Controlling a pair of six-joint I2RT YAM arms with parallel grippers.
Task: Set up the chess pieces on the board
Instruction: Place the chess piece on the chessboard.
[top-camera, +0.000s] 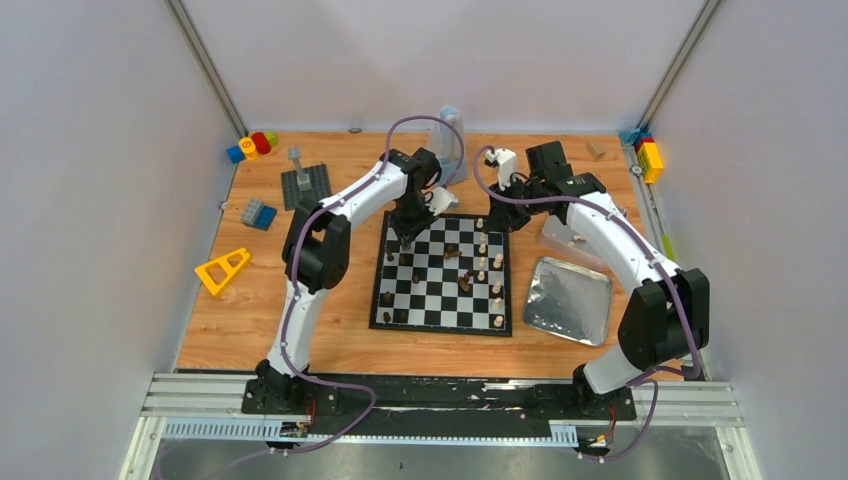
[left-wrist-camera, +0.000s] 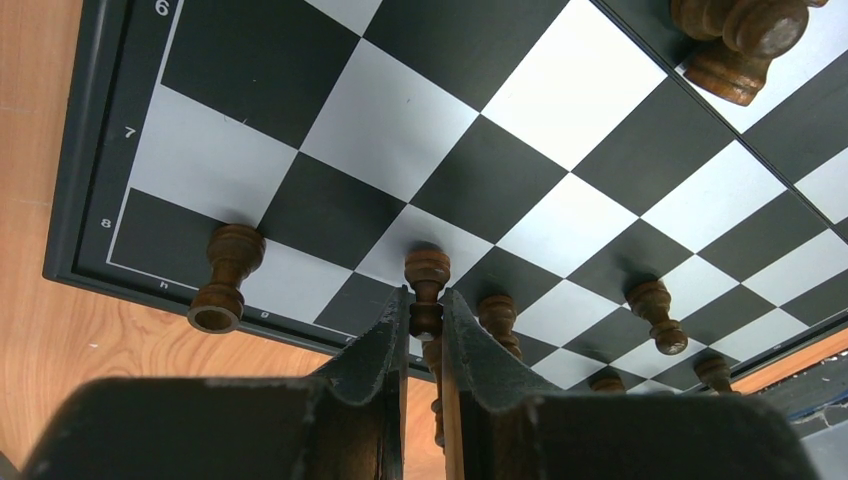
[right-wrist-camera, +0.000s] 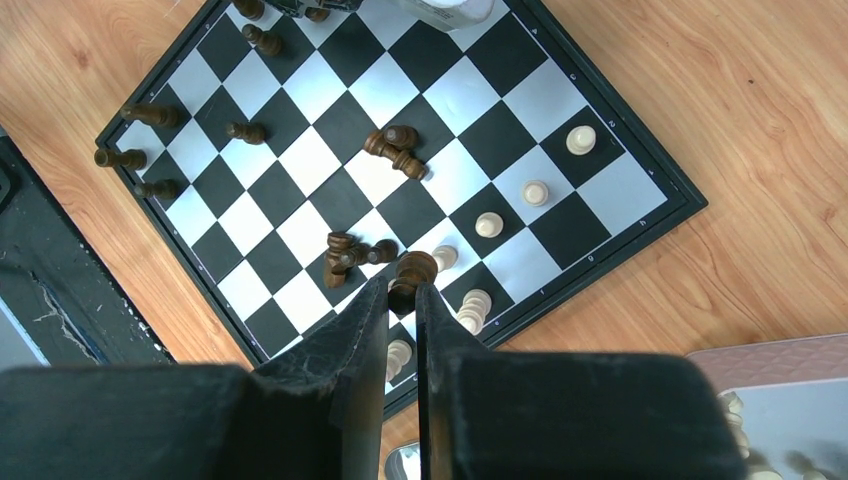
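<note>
Chess pieces (right-wrist-camera: 535, 192), tiny turned wooden figures in dark brown and pale cream, are only partly arranged on the flat black-and-white checked board (top-camera: 440, 303), which lies on the wooden table (top-camera: 230, 320) between the 2 arms. The left gripper (left-wrist-camera: 425, 300) hangs low over the board's far left edge, its fingers narrowed onto a slim dark brown piece (left-wrist-camera: 427, 272), held upright so that, by my reading, it can go straight down onto a back-row square. Just beside it a hollow-topped dark brown piece (left-wrist-camera: 228, 270) occupies the corner square, and more dark pieces stand along the same edge, which suggests the dark side is being lined up there. The right gripper (right-wrist-camera: 402, 288) is high above the board, pinched on a round-topped dark brown piece (right-wrist-camera: 412, 268), probably lifted clear of the upright pale row below it. Several fallen dark pieces (right-wrist-camera: 395, 150) lie mid-board, so much sorting remains. The only readable writing is on the board's border: the numerals 6, 7 and 8 down one side and small letters h and g along the next. No brand shows.
</note>
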